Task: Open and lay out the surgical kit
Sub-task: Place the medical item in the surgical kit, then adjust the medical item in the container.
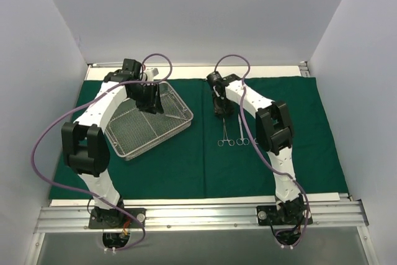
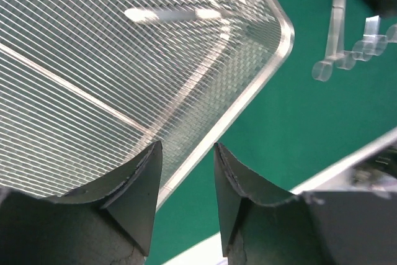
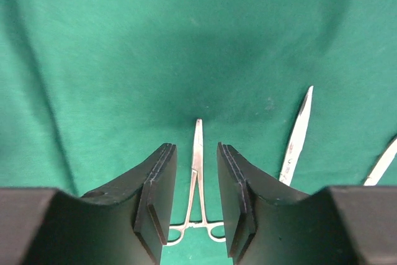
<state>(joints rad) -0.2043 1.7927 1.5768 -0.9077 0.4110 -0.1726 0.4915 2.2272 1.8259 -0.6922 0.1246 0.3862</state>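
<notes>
The dark green cloth (image 1: 273, 153) lies spread flat over the table. The silver wire-mesh tray (image 1: 177, 130) sits on its left half, turned at an angle. My left gripper (image 1: 149, 101) is open at the tray's far edge; in the left wrist view (image 2: 186, 153) the tray rim (image 2: 248, 97) runs between its jaws. My right gripper (image 1: 221, 107) is open and empty just above a ring-handled forceps (image 3: 197, 153) lying flat on the cloth. A second steel instrument (image 3: 298, 131) lies beside it to the right, and a third (image 3: 381, 162) shows at the view's edge.
In the top view the forceps (image 1: 224, 131) and a second ring-handled instrument (image 1: 240, 130) lie side by side at the cloth's middle. White walls close in the left, back and right. A metal rail (image 1: 198, 215) carries both arm bases at the near edge.
</notes>
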